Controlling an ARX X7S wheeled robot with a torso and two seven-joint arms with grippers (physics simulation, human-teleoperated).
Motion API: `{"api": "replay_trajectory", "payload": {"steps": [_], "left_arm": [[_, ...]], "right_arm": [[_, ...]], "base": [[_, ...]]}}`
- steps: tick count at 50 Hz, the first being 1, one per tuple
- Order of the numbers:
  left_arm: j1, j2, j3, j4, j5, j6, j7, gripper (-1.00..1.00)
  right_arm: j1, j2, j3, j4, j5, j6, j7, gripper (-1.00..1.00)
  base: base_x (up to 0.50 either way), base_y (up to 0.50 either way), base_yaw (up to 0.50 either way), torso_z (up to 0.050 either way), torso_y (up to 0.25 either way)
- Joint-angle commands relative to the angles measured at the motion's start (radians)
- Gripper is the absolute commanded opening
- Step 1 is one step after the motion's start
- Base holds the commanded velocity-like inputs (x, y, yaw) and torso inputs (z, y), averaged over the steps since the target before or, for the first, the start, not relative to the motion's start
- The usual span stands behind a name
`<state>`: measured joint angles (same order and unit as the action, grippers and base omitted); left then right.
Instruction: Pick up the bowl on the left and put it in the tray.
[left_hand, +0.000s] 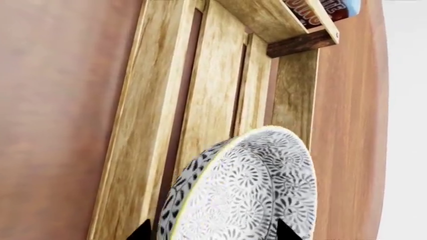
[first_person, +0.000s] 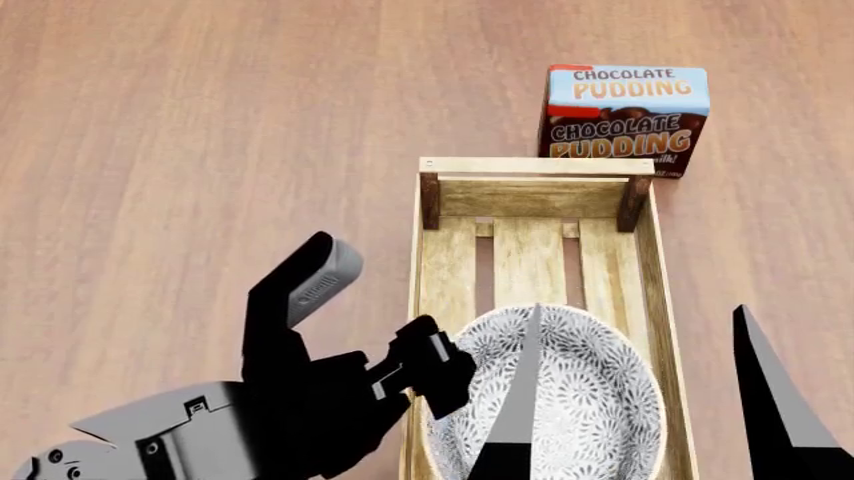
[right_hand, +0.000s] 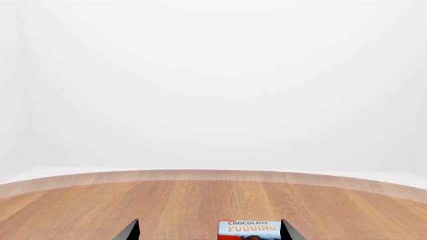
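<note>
The floral-patterned bowl (first_person: 587, 400) lies inside the near end of the light-wood slatted tray (first_person: 531, 190), filling its width. My left gripper (first_person: 380, 320) is at the bowl's left rim. In the left wrist view the left gripper (left_hand: 213, 235) is open: its dark fingertips (left_hand: 141, 232) stand wide apart, with the bowl (left_hand: 247, 190) between them and a gap at the rim. The tray (left_hand: 213, 75) stretches away beyond the bowl. My right gripper (first_person: 638, 307) hangs open above the near right of the tray, with nothing held.
A chocolate pudding box (first_person: 625, 118) stands upright just beyond the tray's far end, and the right wrist view shows the pudding box (right_hand: 250, 230) between the open fingertips. The brown wooden table (first_person: 200, 150) spreads to the left and ends at a curved far edge (right_hand: 213, 175).
</note>
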<state>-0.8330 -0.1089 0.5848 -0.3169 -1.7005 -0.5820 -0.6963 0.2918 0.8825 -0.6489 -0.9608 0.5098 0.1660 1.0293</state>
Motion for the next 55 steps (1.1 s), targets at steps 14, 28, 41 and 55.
{"api": "replay_trajectory", "payload": {"steps": [14,28,41,55], "left_arm": [[-0.018,0.018,-0.007,-0.005,0.01,0.033,0.017,1.0],[0.012,0.0,0.0,0.097,-0.006,0.039,-0.02,1.0],[0.062,-0.028,0.018,0.274,0.005,0.047,-0.084,1.0],[0.064,-0.086,0.066,0.467,0.139,0.054,-0.129,1.0]], "right_arm": [[-0.005,-0.019,0.028,-0.01,0.002,-0.007,-0.035,1.0],[0.004,-0.019,0.023,-0.018,0.007,0.001,-0.03,1.0],[0.01,-0.022,0.016,-0.023,0.004,0.006,-0.027,1.0],[0.018,-0.027,0.006,-0.025,0.002,0.009,-0.03,1.0]], "base": [[0.0,0.0,0.0,0.0,0.0],[0.0,0.0,0.0,0.0,0.0],[0.0,0.0,0.0,0.0,0.0],[0.0,0.0,0.0,0.0,0.0]]}}
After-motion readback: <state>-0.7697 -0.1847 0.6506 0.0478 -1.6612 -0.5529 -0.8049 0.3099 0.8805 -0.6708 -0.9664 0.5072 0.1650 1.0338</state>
